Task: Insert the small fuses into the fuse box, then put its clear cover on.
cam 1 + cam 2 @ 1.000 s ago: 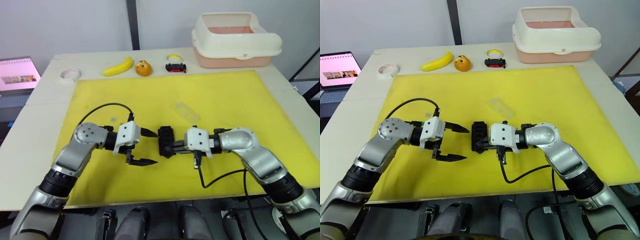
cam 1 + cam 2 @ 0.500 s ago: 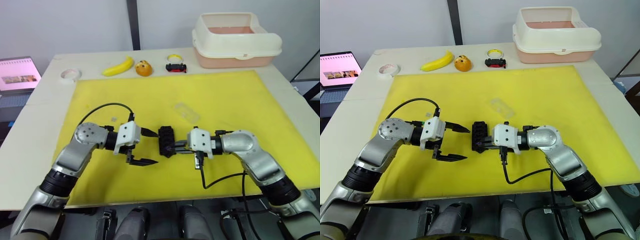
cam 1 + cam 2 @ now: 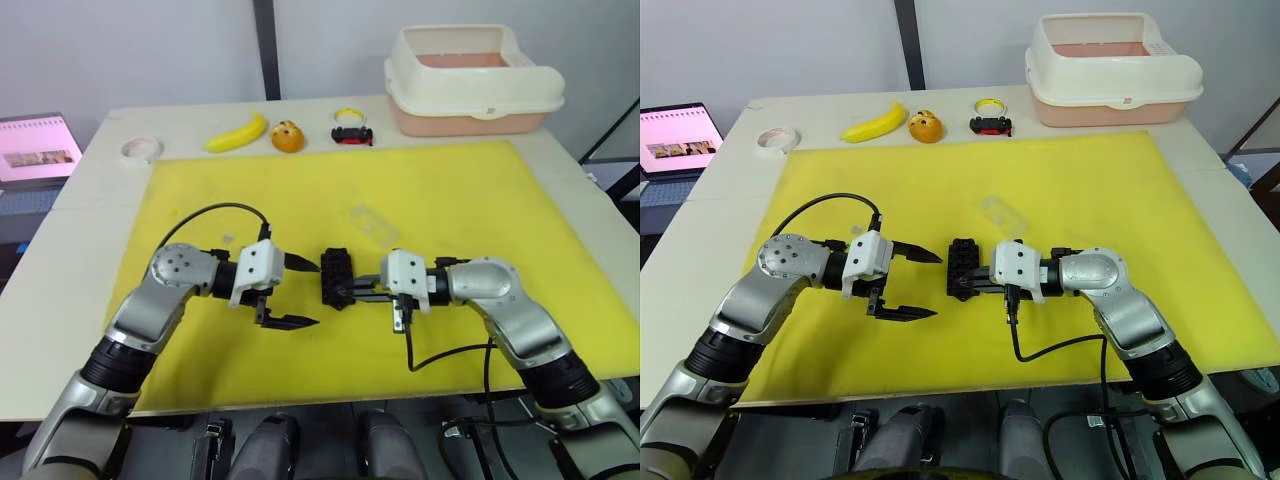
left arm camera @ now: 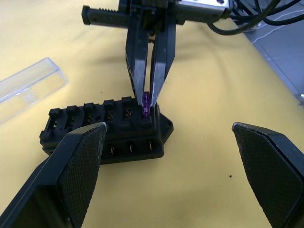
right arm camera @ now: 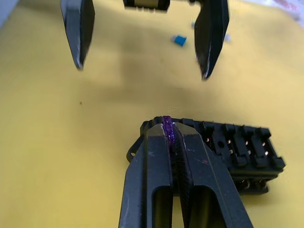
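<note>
Left wrist view: purple fuse (image 4: 146,101) upright, edge-down into fuse box (image 4: 105,134).

Fuse box (image 3: 336,276) between both tools

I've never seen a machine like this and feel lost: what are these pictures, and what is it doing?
It is a two-armed robot. Two pictures come from cameras in its head, looking down at a yellow mat; two come from cameras on its wrists. Its right hand pinches a tiny purple fuse, pressing it into an end slot of a black fuse box. Its left hand waits open beside the box. The clear cover lies on the mat behind it, and a blue fuse lies loose.
</note>
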Controlling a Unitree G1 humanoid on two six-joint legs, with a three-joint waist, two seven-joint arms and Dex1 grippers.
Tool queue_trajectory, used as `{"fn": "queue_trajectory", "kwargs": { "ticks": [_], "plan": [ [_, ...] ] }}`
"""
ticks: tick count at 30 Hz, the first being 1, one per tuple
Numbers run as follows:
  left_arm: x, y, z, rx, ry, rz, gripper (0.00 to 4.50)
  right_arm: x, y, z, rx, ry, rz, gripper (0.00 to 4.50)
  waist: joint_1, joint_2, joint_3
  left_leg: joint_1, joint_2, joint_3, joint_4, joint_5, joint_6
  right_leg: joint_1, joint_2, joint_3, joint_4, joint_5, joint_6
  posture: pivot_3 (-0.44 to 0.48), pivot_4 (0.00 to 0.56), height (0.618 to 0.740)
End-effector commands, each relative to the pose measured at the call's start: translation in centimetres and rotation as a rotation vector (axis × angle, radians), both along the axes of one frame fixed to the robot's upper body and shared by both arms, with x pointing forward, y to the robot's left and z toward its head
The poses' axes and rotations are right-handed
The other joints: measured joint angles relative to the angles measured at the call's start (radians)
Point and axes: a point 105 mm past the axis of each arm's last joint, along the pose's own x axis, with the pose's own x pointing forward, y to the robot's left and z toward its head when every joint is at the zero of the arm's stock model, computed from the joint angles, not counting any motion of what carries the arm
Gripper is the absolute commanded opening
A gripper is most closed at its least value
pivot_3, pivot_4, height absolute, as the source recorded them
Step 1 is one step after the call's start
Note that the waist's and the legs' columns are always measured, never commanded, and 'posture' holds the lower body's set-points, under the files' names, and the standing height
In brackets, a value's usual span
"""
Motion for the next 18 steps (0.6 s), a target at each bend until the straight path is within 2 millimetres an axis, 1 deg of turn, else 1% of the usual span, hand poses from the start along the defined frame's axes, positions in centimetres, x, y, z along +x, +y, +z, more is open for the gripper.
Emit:
{"fn": "queue_trajectory", "kwargs": {
  "ticks": [1, 5, 9, 14, 18],
  "plan": [
    [-0.06, -0.19, 0.88, -0.019, -0.028, -0.013, 4.47, -0.16, 0.26, 0.71, 0.017, -0.034, 0.015, 0.00, -0.001, 0.000, 0.000, 0.000, 0.000, 0.000, 0.000, 0.000, 0.000, 0.000, 0.000, 0.000, 0.000, 0.000, 0.000, 0.000, 0.150, 0.740],
    [-0.05, -0.13, 0.74, -0.018, -0.027, -0.012, 4.47, -0.20, 0.27, 0.87, 0.028, -0.047, 0.018, 0.00, -0.001, 0.000, 0.000, 0.000, 0.000, 0.000, 0.000, 0.000, 0.000, 0.000, 0.000, 0.000, 0.000, 0.000, 0.000, 0.000, 0.150, 0.740],
    [-0.05, -0.12, 0.65, -0.019, -0.026, -0.012, 4.47, -0.23, 0.31, 1.64, 0.076, -0.055, 0.016, 0.00, -0.001, 0.000, 0.000, 0.000, 0.000, 0.000, 0.000, 0.000, 0.000, 0.000, 0.000, 0.000, 0.000, 0.000, 0.000, 0.000, 0.150, 0.740],
    [-0.02, -0.22, 0.63, -0.023, -0.028, -0.012, 4.47, -0.61, 0.05, 1.46, 0.088, -0.044, 0.014, 0.00, 0.000, 0.000, 0.000, 0.000, 0.000, 0.000, 0.000, 0.000, 0.000, 0.000, 0.000, 0.000, 0.000, 0.000, 0.000, 0.000, 0.150, 0.740],
    [0.02, -0.20, 0.55, -0.023, -0.029, -0.011, 4.47, -0.47, -0.11, 1.50, 0.096, -0.052, -0.003, 0.00, -0.001, 0.000, 0.000, 0.000, 0.000, 0.000, 0.000, 0.000, 0.000, 0.000, 0.000, 0.000, 0.000, 0.000, 0.000, 0.000, 0.150, 0.740]
  ]
}}
